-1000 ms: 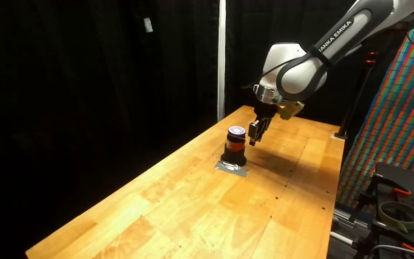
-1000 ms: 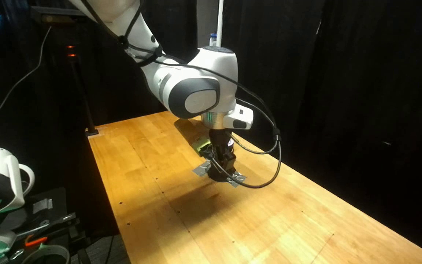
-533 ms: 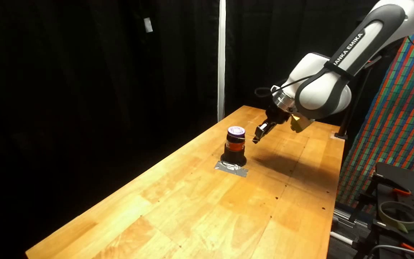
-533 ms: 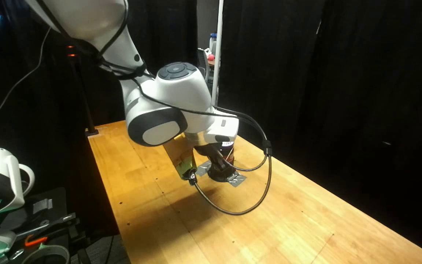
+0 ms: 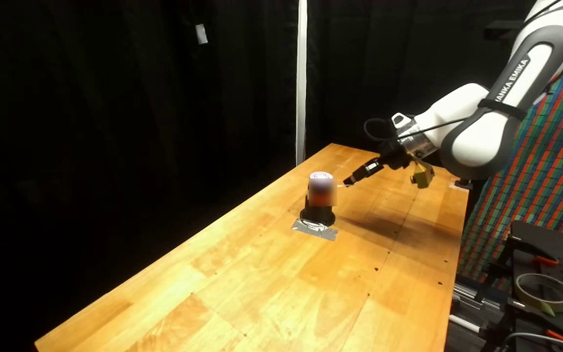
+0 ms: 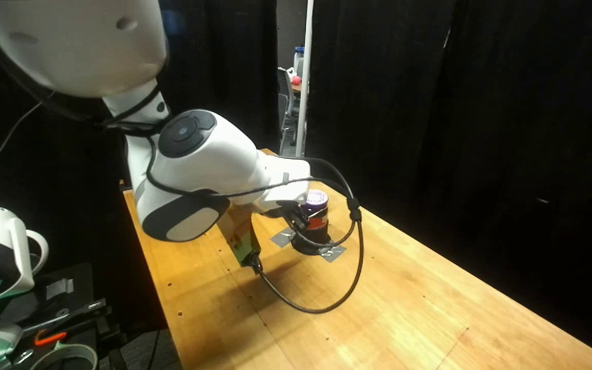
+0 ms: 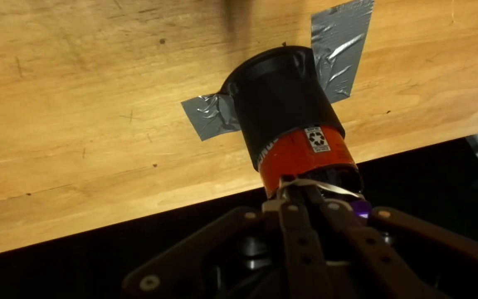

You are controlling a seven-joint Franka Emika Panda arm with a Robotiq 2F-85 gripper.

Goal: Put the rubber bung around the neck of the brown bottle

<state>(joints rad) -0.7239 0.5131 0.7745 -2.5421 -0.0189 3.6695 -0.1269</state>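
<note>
The brown bottle (image 7: 305, 153) stands upright in a black holder (image 7: 284, 95). It has an orange-red band and a purple cap with a white top (image 5: 320, 175). It also shows in an exterior view (image 6: 318, 222). No bung shows; a pale rubber band (image 7: 335, 188) runs from the bottle below the cap to my fingertips. It shows as a thin line in an exterior view (image 5: 341, 185). My gripper (image 7: 301, 185) is tilted beside the bottle's upper part, its fingertips close together at the band. Whether the band is pinched or hooked there is hard to tell. The band's far side is hidden.
Grey tape (image 7: 340, 50) fixes the holder to the wooden table (image 5: 281, 293). A cable (image 6: 321, 311) hangs in a loop from the arm near the bottle. A black side shelf (image 5: 535, 234) with a tape roll (image 5: 543, 293) stands beyond the table's edge.
The arm has swung back and down, and the gripper has tilted from nearly upright to a strong slant. Its fingertips stay near the bottle's top, with the band stretched between. The bottle has not moved.
</note>
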